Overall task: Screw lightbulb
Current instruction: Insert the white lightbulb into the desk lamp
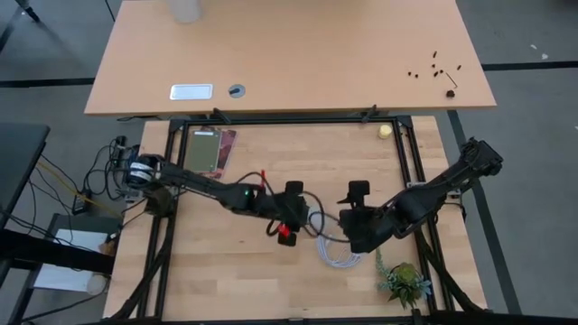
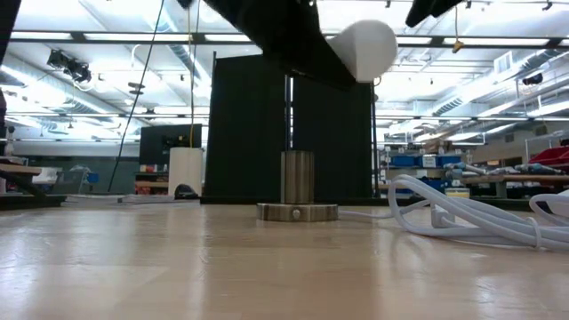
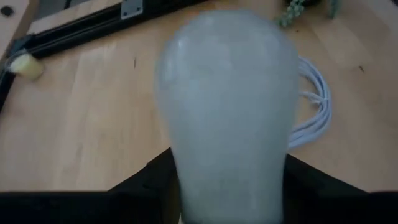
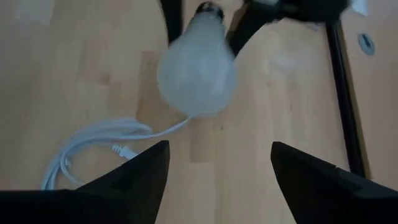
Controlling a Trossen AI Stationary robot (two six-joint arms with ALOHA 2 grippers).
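Observation:
The frosted-white lightbulb [image 3: 227, 106] is in my left gripper [image 3: 230, 193], which reaches in from the table's left to the table's middle [image 1: 301, 215]. In the low view the bulb [image 2: 366, 49] hangs above and a little to the side of the metal socket [image 2: 297, 188], which stands upright on its flat disc base on the table. My right gripper [image 4: 217, 165] is open and empty. It faces the bulb's round end [image 4: 198, 74] from the table's right without touching it [image 1: 350, 221]. My left gripper pinches the bulb's narrow neck [image 3: 186, 186] between its two fingers, next to the screw base [image 4: 208, 9]. The fingers [image 4: 171, 22] come slanting down from the table's left. The bulb is lifted clear of the table, its round end pointing toward the table's right.
A coiled white cable [image 1: 339, 255] lies on the table below my right gripper and shows in the low view [image 2: 462, 218]. A small green plant [image 1: 404, 282] stands at the near right. A flat card [image 1: 208, 149] and a small yellow thing [image 1: 386, 130] lie near the far edge.

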